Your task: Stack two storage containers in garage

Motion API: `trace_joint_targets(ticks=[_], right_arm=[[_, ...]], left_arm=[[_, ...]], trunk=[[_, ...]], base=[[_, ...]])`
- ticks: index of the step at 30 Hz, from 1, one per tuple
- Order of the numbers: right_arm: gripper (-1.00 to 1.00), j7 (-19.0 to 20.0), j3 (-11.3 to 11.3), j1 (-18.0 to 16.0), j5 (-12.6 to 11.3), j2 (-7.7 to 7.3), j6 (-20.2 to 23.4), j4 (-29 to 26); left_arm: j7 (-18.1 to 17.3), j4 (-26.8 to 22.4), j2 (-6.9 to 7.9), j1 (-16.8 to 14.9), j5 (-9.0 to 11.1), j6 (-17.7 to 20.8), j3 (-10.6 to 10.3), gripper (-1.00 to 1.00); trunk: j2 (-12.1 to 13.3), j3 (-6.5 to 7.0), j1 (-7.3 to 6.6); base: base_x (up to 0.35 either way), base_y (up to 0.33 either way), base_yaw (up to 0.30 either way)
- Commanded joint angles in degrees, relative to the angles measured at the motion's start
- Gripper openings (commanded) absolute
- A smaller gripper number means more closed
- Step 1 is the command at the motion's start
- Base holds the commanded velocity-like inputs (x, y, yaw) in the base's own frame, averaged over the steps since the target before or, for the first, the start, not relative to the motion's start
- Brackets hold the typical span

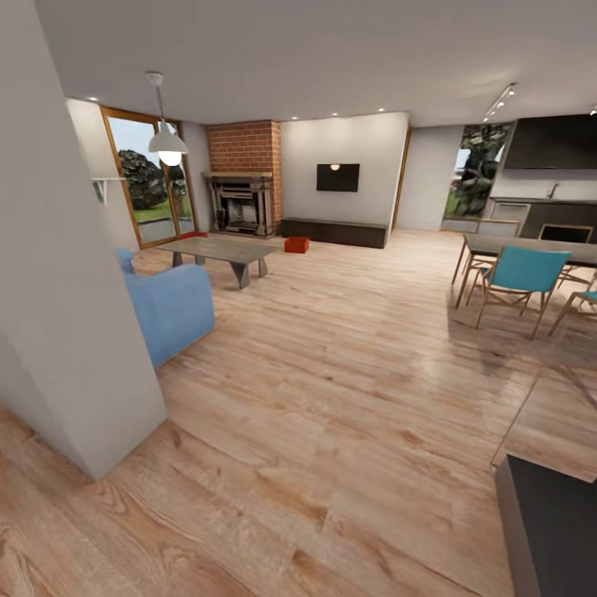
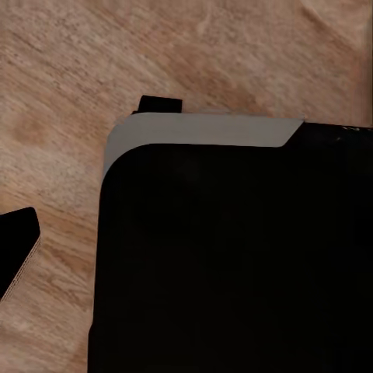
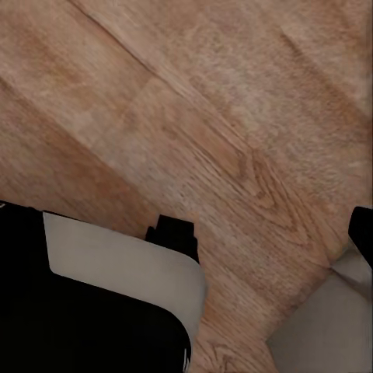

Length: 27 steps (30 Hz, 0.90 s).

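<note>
Light wood plank floor [image 1: 332,431] nearest | jaw state of both grippers: cannot tell | orange-red shallow plastic bin [image 1: 296,245] on floor by red brick fireplace [image 1: 245,178], beyond grey low table [image 1: 217,249]

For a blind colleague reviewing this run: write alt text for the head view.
A living room with wood plank floor: an orange-red storage container sits far off beside a low coffee table, near a brick fireplace. Blue sofa left, dining chairs right.

Two orange-red storage containers [image 1: 296,245] on the wood floor [image 1: 332,398], one coffee table [image 1: 217,249], one blue sofa [image 1: 170,307], one wall TV [image 1: 337,177], one pendant lamp [image 1: 168,143], one brick fireplace [image 1: 242,203].
</note>
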Motion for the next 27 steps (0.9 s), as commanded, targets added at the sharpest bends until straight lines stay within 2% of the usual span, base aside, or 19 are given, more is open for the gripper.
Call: trace_joint_targets(ticks=[1, 27], right_arm=[[1.0, 0.14, -0.49, -0.07, 0.36, -0.03, -0.31, 0.16], [1.0, 0.22, -0.49, -0.07, 0.48, -0.03, -0.3, 0.16]], left_arm=[[0.02, -0.13, -0.04, 0.04, 0.55, 0.08, 0.07, 1.0], [0.02, -0.13, 0.01, 0.04, 0.55, 0.08, 0.07, 1.0]], trunk=[[-0.02, -0.04, 0.04], [-0.02, -0.04, 0.04]], base=[[0.338, 0.0, 0.0], [0.338, 0.0, 0.0]])
